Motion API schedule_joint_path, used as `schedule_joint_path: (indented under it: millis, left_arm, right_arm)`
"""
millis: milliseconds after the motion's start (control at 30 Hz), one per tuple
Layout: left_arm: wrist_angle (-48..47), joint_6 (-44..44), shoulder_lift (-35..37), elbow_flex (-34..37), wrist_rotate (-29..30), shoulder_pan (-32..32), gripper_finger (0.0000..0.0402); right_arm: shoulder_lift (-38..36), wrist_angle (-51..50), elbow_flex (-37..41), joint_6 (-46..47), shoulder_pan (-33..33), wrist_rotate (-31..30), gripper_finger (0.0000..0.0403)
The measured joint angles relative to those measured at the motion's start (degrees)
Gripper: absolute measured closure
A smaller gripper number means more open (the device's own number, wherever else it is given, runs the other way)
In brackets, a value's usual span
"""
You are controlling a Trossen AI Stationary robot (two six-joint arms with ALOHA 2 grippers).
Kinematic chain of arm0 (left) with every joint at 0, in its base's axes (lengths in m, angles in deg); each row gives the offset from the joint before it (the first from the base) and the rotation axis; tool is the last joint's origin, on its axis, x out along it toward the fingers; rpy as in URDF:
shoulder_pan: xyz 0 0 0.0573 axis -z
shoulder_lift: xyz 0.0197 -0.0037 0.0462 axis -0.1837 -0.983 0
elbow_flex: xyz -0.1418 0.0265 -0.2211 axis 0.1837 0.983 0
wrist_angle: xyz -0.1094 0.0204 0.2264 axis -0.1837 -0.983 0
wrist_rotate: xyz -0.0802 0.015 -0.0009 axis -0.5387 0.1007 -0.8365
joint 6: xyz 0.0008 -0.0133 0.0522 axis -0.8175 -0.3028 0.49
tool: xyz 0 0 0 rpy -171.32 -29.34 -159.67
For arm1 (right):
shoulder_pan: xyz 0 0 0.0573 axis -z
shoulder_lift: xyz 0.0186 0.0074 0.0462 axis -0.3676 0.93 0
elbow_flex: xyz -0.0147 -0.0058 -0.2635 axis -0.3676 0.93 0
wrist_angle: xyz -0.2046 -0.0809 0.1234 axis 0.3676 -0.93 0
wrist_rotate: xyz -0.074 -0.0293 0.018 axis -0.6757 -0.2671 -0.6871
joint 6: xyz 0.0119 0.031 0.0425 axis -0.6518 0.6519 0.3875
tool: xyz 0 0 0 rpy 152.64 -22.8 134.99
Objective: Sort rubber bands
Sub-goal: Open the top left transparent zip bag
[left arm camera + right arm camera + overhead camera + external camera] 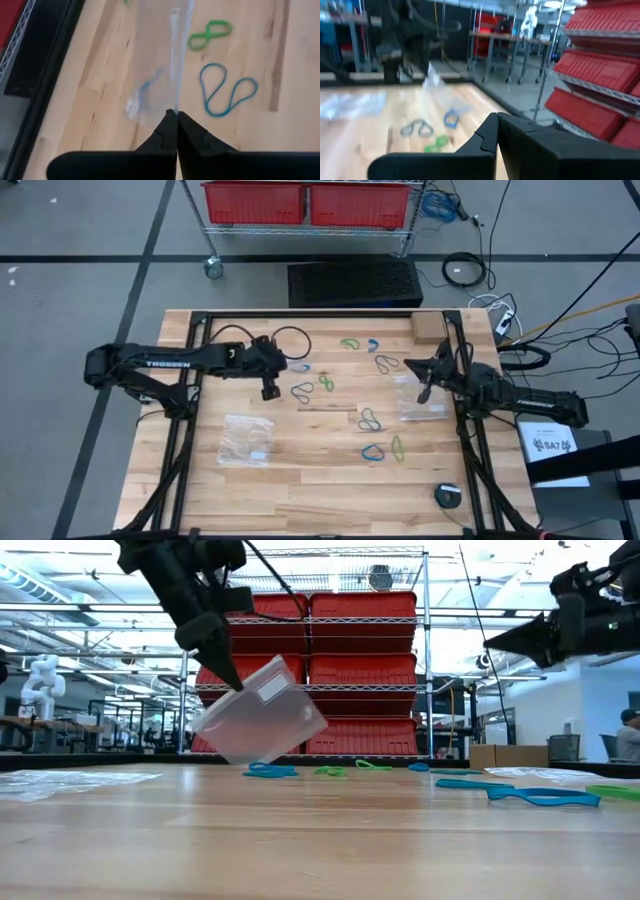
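Two arms up off the wooden table (300,470). Left gripper (176,114) pinched tight on the top edge of a clear plastic bag (262,710), which hangs tilted below it, clear of the wood. Rubber bands (372,420) lie loose on the table beneath and beyond it; a teal one (227,95) and a green one (210,34) just ahead of the fingertips. Right gripper (490,645) closed, empty, raised above a second clear bag (425,408).

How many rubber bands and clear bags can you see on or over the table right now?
Rubber bands: 9 visible in the high view
Clear plastic bags: 3, one of them pinched and lifted by the left gripper
Total: 12
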Motion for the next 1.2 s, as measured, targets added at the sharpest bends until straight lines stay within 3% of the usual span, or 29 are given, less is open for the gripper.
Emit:
schedule_joint_path:
  millis: [167, 333, 533, 633, 800, 1000, 1200]
  left_arm:
    - [6.1, 2.9, -0.2, 0.0, -0.5, 0.7, 0.0401]
    - [12.1, 5.7, -1.2, 0.0, -1.0, 0.8, 0.0401]
    - [15.8, 6.9, -4.0, 0.0, -3.1, 0.6, 0.0401]
    - [16.5, 7.0, -5.4, 0.0, -3.3, 0.6, 0.0401]
    - [17.8, 7.1, -7.3, 0.0, -3.1, 0.6, 0.0401]
    - [23.7, 10.0, -8.4, 0.0, -3.0, 0.6, 0.0401]
    - [26.4, 11.4, -8.4, 0.0, -2.9, 0.6, 0.0401]
  right_arm:
    - [0.0, 8.1, 0.0, 2.0, -0.2, 0.2, 0.0403]
    - [0.7, 9.6, 0.0, 7.3, 0.1, -0.1, 0.0403]
    - [8.0, 10.7, 0.0, 7.8, 0.3, 1.7, 0.0401]
    - [14.6, 14.8, -0.3, 10.1, 0.3, 1.7, 0.0382]
    - [27.6, 15.1, -6.5, 12.0, 0.2, 1.8, 0.0315]
    - [47.8, 14.3, -21.0, 6.0, 0.1, 8.8, 0.0251]
    - [68.8, 8.7, -38.4, 1.7, 0.4, 9.3, 0.0241]
